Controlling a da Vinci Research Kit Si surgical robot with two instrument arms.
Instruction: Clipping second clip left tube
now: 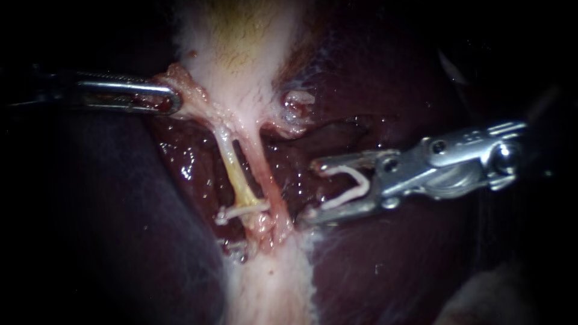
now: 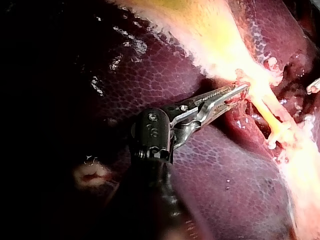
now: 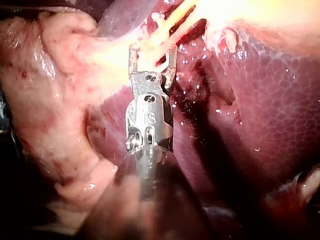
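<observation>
Two thin tubes run down from the pale gallbladder (image 1: 241, 48). The yellow left tube (image 1: 232, 168) carries a white clip (image 1: 241, 212) across its lower end; the pinkish right tube (image 1: 265, 174) runs beside it. My left instrument (image 1: 171, 99) is shut on tissue at the gallbladder's neck and holds it out to the left, as the left wrist view (image 2: 237, 92) also shows. My right instrument (image 1: 313, 191) stands just right of the tubes. Its jaws are wide apart, with an open white clip (image 1: 349, 188) seated between them. Neither tube lies inside them.
Dark red liver (image 1: 385, 78) surrounds the tubes on both sides. A wet raw bed (image 1: 186, 156) lies behind them. A pale band of tissue (image 1: 271, 289) runs down below the clipped spot. A small tissue stump (image 1: 298, 102) sits right of the neck.
</observation>
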